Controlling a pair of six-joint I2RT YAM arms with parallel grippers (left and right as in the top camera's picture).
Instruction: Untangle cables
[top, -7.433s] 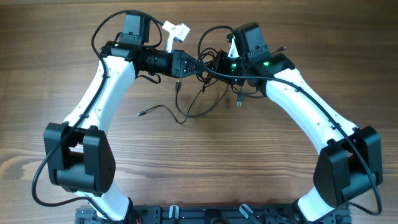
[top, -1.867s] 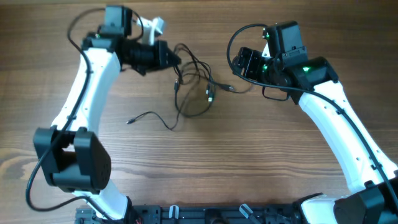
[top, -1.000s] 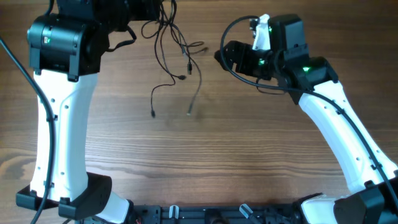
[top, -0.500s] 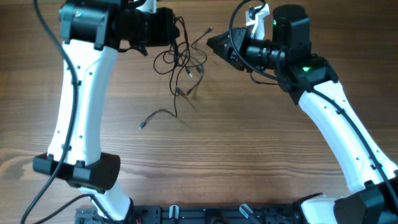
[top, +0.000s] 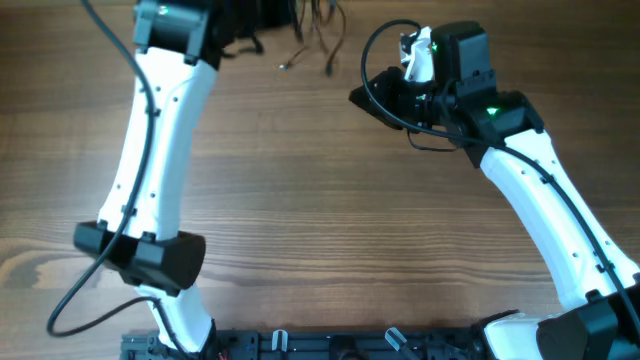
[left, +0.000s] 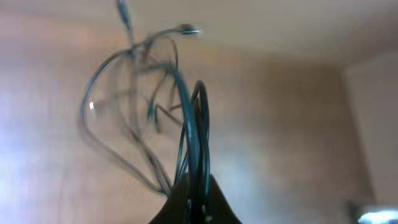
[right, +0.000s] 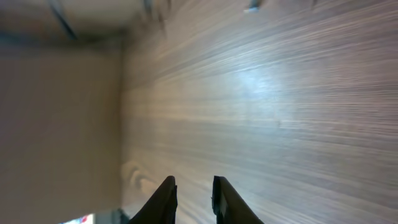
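Left gripper (left: 194, 199) clamped on cables (left: 188, 143); bundle now lifted off table (top: 320, 220), near far edge. Right gripper (right: 191, 199) narrowed to slim gap, empty. Tangle hangs free, unseparated.

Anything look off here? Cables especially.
Yes. The cables hang in one blurred, tangled bunch from the shut left gripper, mostly cut off at the overhead view's top edge. The right gripper is narrowly open over bare table, holding nothing.
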